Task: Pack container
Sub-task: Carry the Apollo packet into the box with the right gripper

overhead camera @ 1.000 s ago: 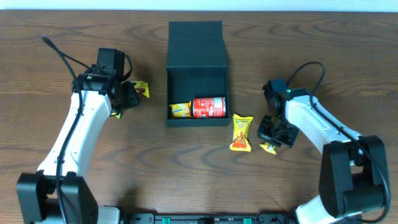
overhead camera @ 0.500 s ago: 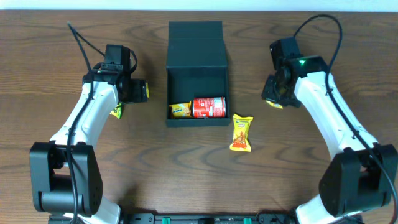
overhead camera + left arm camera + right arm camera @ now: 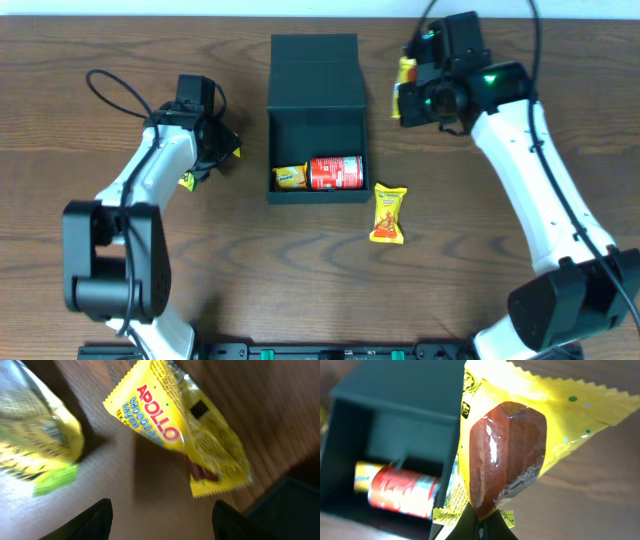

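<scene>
Two entries | right hand (image 3: 481, 527) clamps yellow packet (image 3: 520, 435) beside container (image 3: 395, 390) | only wrist view shows left hand (image 3: 162, 520) spread over Apollo packet (image 3: 175, 430)

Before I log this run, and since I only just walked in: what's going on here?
Two arms are packing snacks into the open dark container, which already holds a red can and a small yellow packet. The right gripper is shut on a yellow snack packet, held beside the container's far right corner. The left gripper is open over an Apollo packet lying on the table left of the container, next to a yellow-green packet. An orange-yellow packet lies by the container's front right corner.
</scene>
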